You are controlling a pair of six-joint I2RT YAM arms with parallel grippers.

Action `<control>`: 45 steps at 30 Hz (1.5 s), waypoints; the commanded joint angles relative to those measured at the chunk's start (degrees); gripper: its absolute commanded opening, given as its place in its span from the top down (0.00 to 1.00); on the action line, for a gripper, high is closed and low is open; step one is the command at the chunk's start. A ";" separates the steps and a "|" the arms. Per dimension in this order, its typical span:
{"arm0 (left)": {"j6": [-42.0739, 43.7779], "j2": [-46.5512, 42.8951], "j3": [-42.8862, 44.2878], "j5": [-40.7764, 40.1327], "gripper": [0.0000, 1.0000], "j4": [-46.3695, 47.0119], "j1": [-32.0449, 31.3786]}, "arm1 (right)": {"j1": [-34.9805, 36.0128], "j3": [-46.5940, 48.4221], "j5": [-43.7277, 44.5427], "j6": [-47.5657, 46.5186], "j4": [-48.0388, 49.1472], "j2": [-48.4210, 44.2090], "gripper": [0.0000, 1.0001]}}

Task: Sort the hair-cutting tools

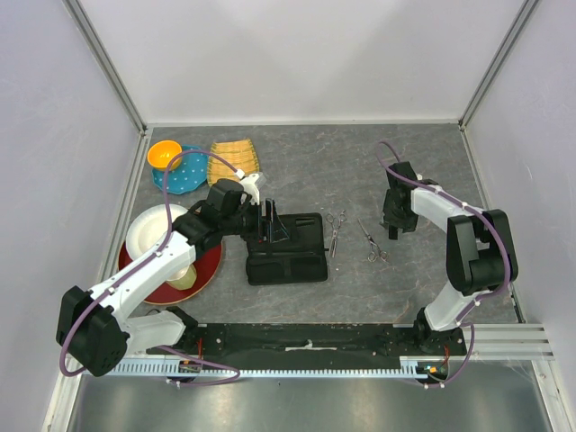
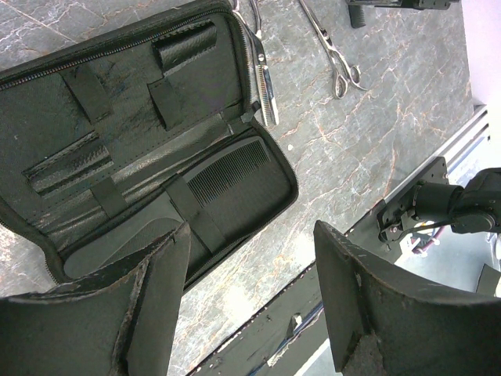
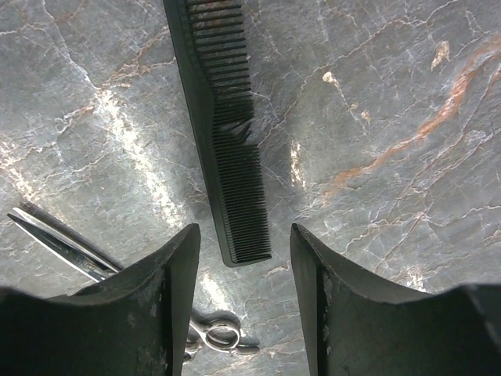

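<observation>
Black comb point(image 3: 227, 141) on table point(image 3: 391, 117), right tool point(image 3: 244, 266) released above it, left tool point(image 2: 252, 235) released

Your right gripper point(image 3: 244, 235) hangs with its fingers apart over the grey marbled table point(image 3: 391, 117). The black comb point(image 3: 227, 133) lies flat ahead of the gap, teeth to the right, its near end level with the fingertips. At lower left lie silver scissors point(image 3: 63, 243), partly hidden behind a finger, with one ring handle showing in the gap.

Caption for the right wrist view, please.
Open right gripper above the black comb, scissors alongside, on the marbled table.
</observation>
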 commanded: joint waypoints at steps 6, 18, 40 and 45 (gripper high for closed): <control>-1.04 0.12 -0.38 1.12 0.29 1.63 0.30 | -0.53 2.56 1.27 -2.54 0.30 0.68 0.45; -0.86 0.21 -0.21 0.85 0.29 1.37 0.30 | -1.50 3.09 1.62 -3.50 0.29 1.29 0.50; -0.95 0.65 -0.21 1.12 0.29 1.37 0.30 | -1.50 2.83 -1.45 -4.73 1.53 4.89 0.45; -0.95 0.56 -0.21 1.03 0.29 1.45 0.30 | -1.59 2.56 -1.98 -4.73 1.97 5.16 0.44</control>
